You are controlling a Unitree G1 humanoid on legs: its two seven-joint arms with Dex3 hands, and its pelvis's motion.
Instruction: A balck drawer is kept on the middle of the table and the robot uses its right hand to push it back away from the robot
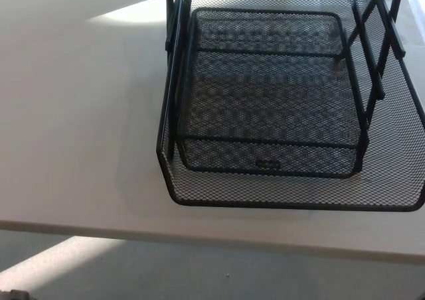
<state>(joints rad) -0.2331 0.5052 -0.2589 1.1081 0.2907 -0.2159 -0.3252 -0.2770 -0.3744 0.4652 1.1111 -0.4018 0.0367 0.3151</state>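
— So, where does the black drawer point(265, 94) sit?

— On the white table point(73, 134), right of centre in the head view. It is a black wire-mesh tray set inside a larger mesh frame point(292, 194). The frame's front rim lies close to the table's near edge; its right side reaches the picture's right border, its far end runs off the top.

— Orientation?

— Slightly skewed, the front rim dipping toward the right. The inner tray rests flat, a small label plate point(267, 163) at the middle of its front wall. Thin black uprights point(368, 54) stand along the right side, and a matching rail along the left.

— The hands?

— Of the two hands, only a dark tip of the left shows, at the bottom-left corner, so nothing can be said of their fingers. Nothing touches the drawer.

— Anything else?

— A bright patch of light point(133, 11) on the table at upper left. Grey floor point(219, 273) below the table edge, with another pale patch at lower left.
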